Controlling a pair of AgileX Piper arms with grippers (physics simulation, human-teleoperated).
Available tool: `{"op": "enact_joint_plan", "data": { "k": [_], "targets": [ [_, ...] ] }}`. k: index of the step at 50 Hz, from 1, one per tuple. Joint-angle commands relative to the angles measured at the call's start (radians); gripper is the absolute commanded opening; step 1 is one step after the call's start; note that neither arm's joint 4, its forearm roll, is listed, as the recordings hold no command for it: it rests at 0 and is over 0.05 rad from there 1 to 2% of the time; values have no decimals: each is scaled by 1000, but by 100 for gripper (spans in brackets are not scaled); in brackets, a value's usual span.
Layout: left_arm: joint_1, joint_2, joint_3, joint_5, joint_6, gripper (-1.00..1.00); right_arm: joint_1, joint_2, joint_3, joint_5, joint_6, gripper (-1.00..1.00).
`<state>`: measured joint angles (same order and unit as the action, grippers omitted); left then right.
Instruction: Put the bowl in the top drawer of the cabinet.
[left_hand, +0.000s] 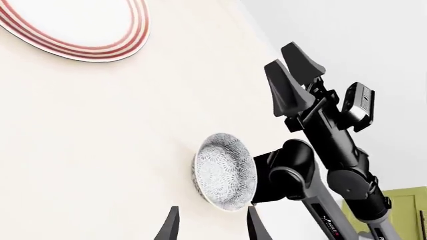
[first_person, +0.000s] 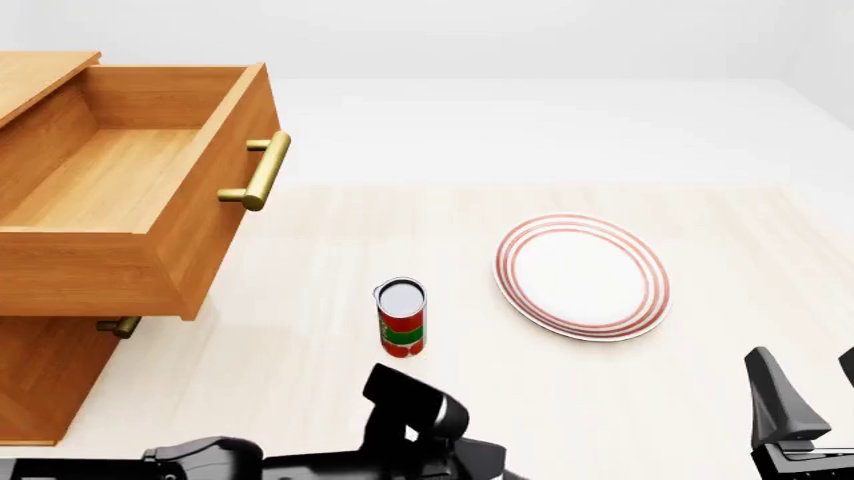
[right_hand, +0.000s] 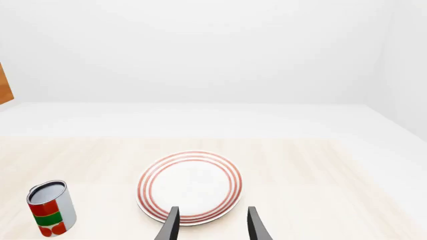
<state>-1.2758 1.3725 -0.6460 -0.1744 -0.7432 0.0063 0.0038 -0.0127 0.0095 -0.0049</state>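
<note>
The cabinet (first_person: 54, 370) stands at the desk's left edge, its top drawer (first_person: 127, 190) already pulled out. The bowl (left_hand: 225, 171) lies near the desk's edge, before the wide open left gripper (left_hand: 211, 225); close on its rim squarely. The right gripper (right_hand: 211, 224) waits open

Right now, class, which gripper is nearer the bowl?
Left. The left gripper points straight at the bowl, fingertips apart just short of its rim. The right gripper faces the red-ringed plate instead, with no bowl in its view.

No text, label or number is readable; small markings on the right arm (left_hand: 330, 226) are illegible.
</note>
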Motion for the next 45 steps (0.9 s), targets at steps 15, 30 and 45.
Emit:
{"op": "enact_joint_plan", "data": {
  "k": [15,30,45],
  "targets": [
    [12,111,-25,-54,-62,100,0,0,0,0,0,100],
    [14,156,-49,-50,-68,100,0,0,0,0,0,100],
    [7,192,-47,-69,-91,100,0,0,0,0,0,100]
  ]
}}
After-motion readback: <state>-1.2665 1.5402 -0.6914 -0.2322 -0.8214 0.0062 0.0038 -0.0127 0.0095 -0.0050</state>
